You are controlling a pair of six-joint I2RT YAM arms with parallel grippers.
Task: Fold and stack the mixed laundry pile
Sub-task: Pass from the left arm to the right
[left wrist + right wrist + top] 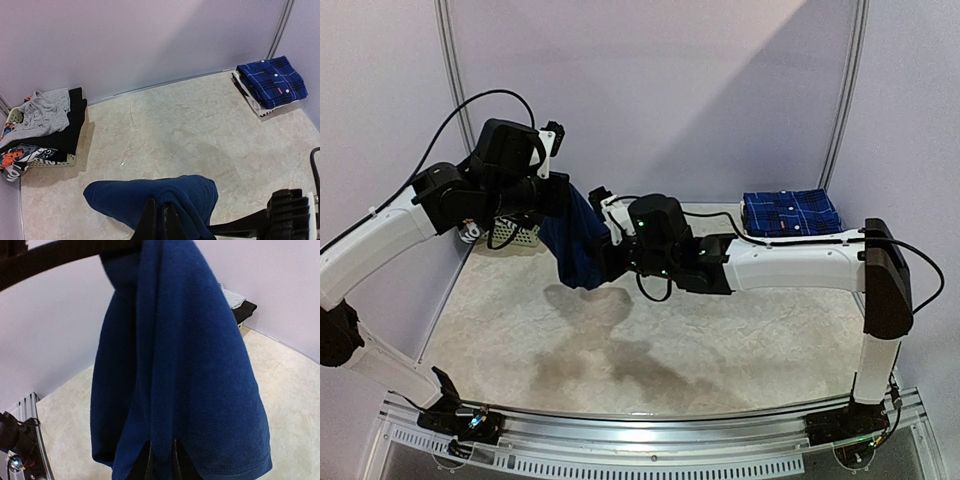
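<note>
A navy garment point(575, 245) hangs in the air over the left middle of the table. My left gripper point(162, 220) is shut on its top fold, and the cloth point(150, 197) bulges out past the fingers. My right gripper point(161, 460) has come in from the right and is still slightly open around a fold near the bottom hem of the hanging cloth point(190, 365). A folded blue-and-black plaid shirt point(790, 212) lies on a pale folded piece at the back right point(272, 80). The rest of the pile, grey point(42, 115), black point(70, 130) and orange-white point(10, 160) pieces, fills the basket.
A small white slatted basket point(515, 235) stands in the back left corner against the wall point(70, 160). The right arm point(800, 265) reaches across the table's middle. Walls close in the back and both sides.
</note>
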